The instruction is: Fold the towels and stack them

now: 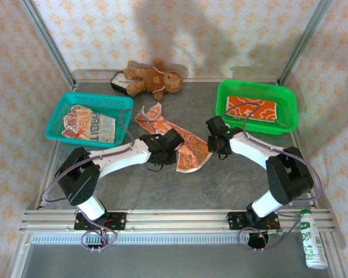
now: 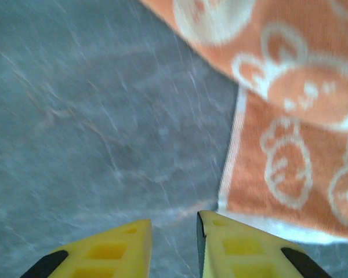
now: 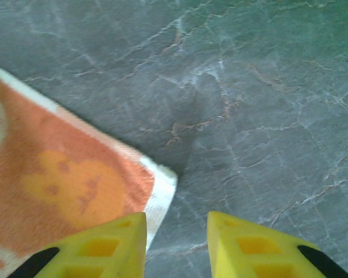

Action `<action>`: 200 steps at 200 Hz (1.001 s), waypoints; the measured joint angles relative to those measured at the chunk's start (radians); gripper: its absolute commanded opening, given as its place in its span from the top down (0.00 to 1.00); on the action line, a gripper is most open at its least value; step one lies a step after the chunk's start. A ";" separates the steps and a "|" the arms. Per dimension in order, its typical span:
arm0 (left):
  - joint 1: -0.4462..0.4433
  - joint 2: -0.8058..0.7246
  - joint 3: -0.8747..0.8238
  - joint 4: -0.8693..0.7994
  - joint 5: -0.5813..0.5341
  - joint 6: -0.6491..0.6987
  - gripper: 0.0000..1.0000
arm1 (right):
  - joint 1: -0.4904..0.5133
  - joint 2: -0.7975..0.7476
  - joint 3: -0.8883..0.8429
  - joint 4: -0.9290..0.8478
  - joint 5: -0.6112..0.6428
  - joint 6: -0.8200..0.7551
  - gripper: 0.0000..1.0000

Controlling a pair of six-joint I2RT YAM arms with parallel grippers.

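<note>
Left tool (image 2: 173, 223) and right tool (image 3: 177, 219) both parted, empty, flanking the rumpled orange-and-cream cartoon-print cloth towel (image 1: 190, 155) lying mid grey stone-look table (image 1: 232, 179). I'd pinch the near hem corners, pull taut, then fold. Open table nearside; teal plastic basket (image 1: 57, 119) and green plastic basket (image 1: 289, 113) crowd the far corners.

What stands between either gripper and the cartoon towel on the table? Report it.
Nothing visible does. The left gripper and the right gripper both sit open at opposite edges of the cartoon towel, with just bare table showing in the gaps between their fingers.
</note>
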 measured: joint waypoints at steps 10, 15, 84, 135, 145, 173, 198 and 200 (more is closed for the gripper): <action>-0.023 0.023 -0.001 0.011 0.006 -0.019 0.73 | -0.006 0.009 0.000 0.000 0.002 -0.004 0.66; -0.034 0.038 -0.001 0.022 0.008 -0.026 0.73 | -0.008 0.013 0.002 -0.001 0.002 -0.005 0.66; -0.078 0.188 0.082 0.044 0.011 -0.040 0.72 | -0.010 0.040 0.021 0.003 0.002 -0.009 0.65; -0.092 0.244 0.142 0.036 0.007 -0.032 0.75 | -0.010 0.056 0.053 0.003 0.002 -0.024 0.62; -0.093 0.259 0.149 0.032 0.002 -0.032 0.80 | -0.010 0.063 0.058 0.003 0.002 -0.027 0.61; -0.097 0.264 0.153 0.002 -0.026 -0.027 0.90 | -0.010 0.103 0.066 0.004 0.002 -0.039 0.61; -0.097 0.264 0.153 -0.018 -0.049 -0.025 0.89 | -0.010 0.136 0.066 0.004 -0.003 -0.043 0.61; -0.097 0.264 0.153 -0.020 -0.051 -0.024 0.89 | -0.010 0.138 0.066 0.005 -0.003 -0.043 0.61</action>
